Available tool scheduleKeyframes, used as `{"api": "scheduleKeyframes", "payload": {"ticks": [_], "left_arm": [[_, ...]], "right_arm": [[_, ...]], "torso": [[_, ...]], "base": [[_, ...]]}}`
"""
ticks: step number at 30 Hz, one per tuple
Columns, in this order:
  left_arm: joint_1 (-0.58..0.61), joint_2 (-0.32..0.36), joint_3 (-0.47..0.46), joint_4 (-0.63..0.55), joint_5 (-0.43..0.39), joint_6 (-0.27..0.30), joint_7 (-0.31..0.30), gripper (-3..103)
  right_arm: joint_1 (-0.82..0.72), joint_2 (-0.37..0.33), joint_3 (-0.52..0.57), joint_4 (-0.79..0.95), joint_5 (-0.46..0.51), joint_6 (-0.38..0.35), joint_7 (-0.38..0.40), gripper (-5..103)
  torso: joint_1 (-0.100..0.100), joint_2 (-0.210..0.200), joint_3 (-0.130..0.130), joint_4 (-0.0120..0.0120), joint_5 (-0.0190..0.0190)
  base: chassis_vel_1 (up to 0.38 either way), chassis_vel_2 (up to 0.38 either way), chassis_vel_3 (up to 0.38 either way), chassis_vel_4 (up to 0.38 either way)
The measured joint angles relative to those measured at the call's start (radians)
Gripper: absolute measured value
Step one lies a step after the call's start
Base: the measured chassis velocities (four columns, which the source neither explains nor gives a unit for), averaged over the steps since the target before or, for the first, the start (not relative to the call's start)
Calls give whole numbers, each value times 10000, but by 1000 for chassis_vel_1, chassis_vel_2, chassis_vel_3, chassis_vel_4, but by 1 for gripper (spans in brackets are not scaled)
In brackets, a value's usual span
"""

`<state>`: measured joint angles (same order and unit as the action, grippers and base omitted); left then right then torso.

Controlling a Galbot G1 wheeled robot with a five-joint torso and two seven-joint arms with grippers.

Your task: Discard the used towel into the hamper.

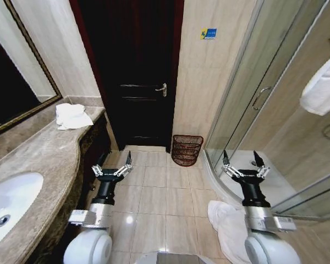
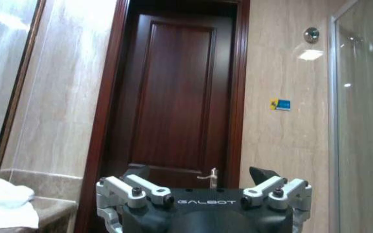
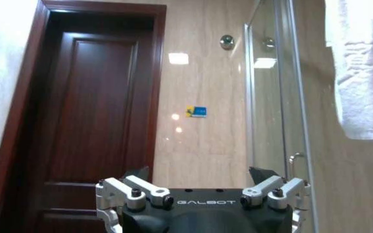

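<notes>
Both grippers, left gripper (image 1: 113, 165) and right gripper (image 1: 243, 164), are held wide-fingered and empty short of the hamper (image 1: 186, 149), which is stood upright, mouth upward, beside the door (image 1: 135, 71).

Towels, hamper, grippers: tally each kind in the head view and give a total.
Towels: 3, on the counter, on the floor, hanging by the shower
Hamper: 1
Grippers: 2, left gripper, right gripper, both open
Total: 6
</notes>
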<state>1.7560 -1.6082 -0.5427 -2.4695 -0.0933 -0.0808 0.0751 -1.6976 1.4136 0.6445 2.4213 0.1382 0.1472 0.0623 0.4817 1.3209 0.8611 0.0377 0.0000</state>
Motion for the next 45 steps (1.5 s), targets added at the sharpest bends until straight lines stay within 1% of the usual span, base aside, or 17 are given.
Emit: {"api": "scheduleKeyframes", "payload": {"ticks": [3,4,5,7,8,11,15,16,17,18,19,22,25,27,28,31,45], "left_arm": [[101,0,-68,-46,347,16,-131,100],[101,0,-68,-46,347,16,-131,100],[83,0,-81,-6,532,-60,-292,100],[-69,0,-151,107,958,-263,-525,100],[-142,0,-186,97,1114,-328,-555,100],[-183,0,-216,1,1202,-355,-556,100],[-154,0,-223,-77,1207,-361,-469,100],[-71,1,-152,-27,1098,-380,-209,100],[-73,0,-144,36,1221,-447,-176,100],[-106,0,-160,140,1567,-703,-64,100],[-124,1,-148,192,1725,-875,47,100],[-112,1,18,303,1826,-1024,177,100],[-147,0,104,413,1726,-1063,223,100],[-174,1,113,406,1347,-1042,220,100],[-174,1,113,406,1347,-1042,220,100],[-288,1,51,348,788,-876,175,100],[-332,1,334,491,710,-860,178,100]], "right_arm": [[76,118,-83,-341,-94,570,-436,100],[76,118,-83,-341,-94,570,-436,100],[133,170,-141,-425,-106,634,-455,100],[233,194,-229,-460,-82,600,-436,100],[324,176,-266,-460,-87,448,-382,100],[450,136,-290,-465,-51,282,-334,100],[537,114,-291,-486,15,216,-337,100],[515,161,-286,-414,150,143,-292,100],[482,180,-280,-352,191,93,-280,100],[393,206,-267,-252,227,43,-282,100],[326,226,-248,-204,230,31,-310,100],[250,296,-234,-196,231,59,-384,100],[188,374,-249,-219,218,106,-493,100],[69,426,-264,-187,198,156,-556,100],[69,426,-264,-187,198,156,-556,100],[-15,543,-210,-108,190,180,-565,100],[-366,629,-128,124,170,316,-760,100]], "torso": [[0,0,0,0,0],[0,0,0,0,0],[0,0,0,1,2],[0,0,0,0,-3],[0,0,0,-1,-2],[0,0,0,-1,0],[0,-1,0,1,0],[0,0,0,0,2],[0,0,0,0,-1],[0,0,0,0,-2],[0,0,0,-1,-2],[0,0,0,-1,-1],[0,0,0,0,0],[0,0,0,-1,0],[0,0,0,-1,0],[0,0,0,-1,0],[0,0,0,-1,-1]], "base": [[0,0,0,0],[0,0,0,0],[0,0,0,0],[0,0,0,0],[0,0,0,0],[0,0,0,0],[0,0,0,0],[0,0,0,0],[0,0,0,0],[0,0,0,0],[0,0,0,0],[0,0,0,0],[0,0,0,0],[0,0,0,0],[0,0,0,0],[0,0,0,0],[0,0,0,0]]}}
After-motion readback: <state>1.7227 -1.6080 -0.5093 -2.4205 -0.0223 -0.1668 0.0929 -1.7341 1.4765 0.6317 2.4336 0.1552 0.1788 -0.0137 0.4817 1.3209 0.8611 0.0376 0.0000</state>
